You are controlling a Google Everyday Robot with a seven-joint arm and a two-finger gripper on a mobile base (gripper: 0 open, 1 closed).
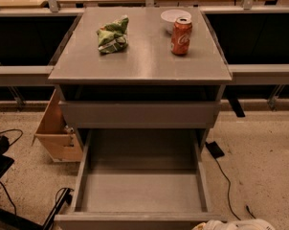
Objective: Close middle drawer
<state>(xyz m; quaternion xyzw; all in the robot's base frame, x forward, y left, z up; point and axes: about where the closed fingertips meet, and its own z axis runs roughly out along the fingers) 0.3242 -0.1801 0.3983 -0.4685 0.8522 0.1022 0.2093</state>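
Observation:
The middle drawer (139, 190) of the grey metal cabinet (144, 61) is pulled far out toward me. Its long grey tray is empty and its flat front edge (135, 219) lies at the bottom of the camera view. The taller top drawer front (139, 114) sits above it, nearly flush with the cabinet. The lowest drawer is hidden under the open one. Only a white part of my gripper (233, 224) shows, at the bottom edge just right of the drawer's front right corner.
On the cabinet top lie a green snack bag (113, 34), a red soda can (181, 36) and a white bowl (173, 16). An open cardboard box (56, 133) stands on the floor to the left. Black cables (226, 176) and a black plug (214, 149) lie at the right.

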